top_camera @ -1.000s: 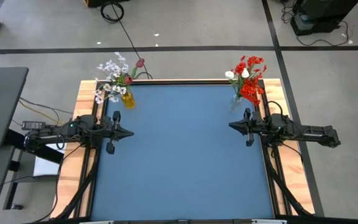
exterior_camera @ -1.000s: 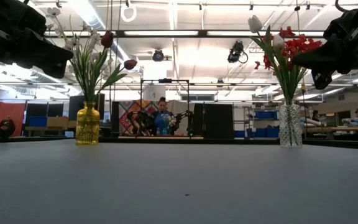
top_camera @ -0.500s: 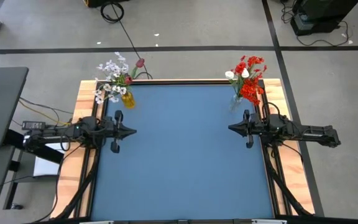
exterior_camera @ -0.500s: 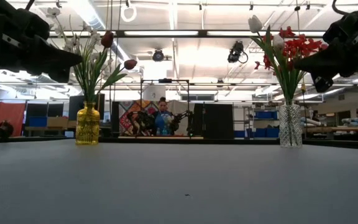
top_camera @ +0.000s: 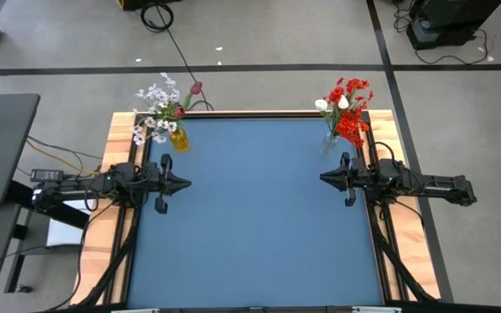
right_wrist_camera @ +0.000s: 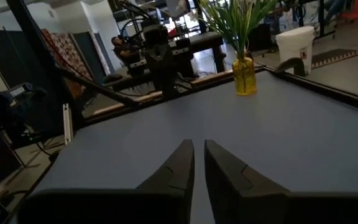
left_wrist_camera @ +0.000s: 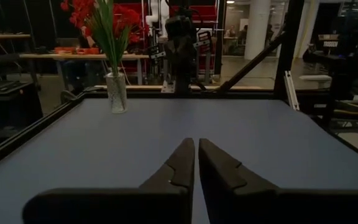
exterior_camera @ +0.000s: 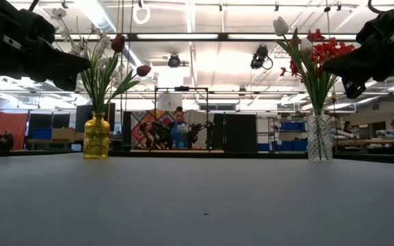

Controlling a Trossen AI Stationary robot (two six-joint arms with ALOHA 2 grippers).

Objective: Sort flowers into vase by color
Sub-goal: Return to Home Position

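Blue table [top_camera: 259, 226], flowers [top_camera: 155, 117] all standing in yellow vase [top_camera: 178, 140] and clear vase [top_camera: 330, 144]; left hand [top_camera: 183, 184] and right hand [top_camera: 323, 178], each slightly open and empty, hover at opposite edges, apparently parking, so the next move is judged a mere settling home.

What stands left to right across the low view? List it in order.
yellow vase → person → clear vase. The left end effector and right end effector hang above, overlapping the bouquets, so they are left out.
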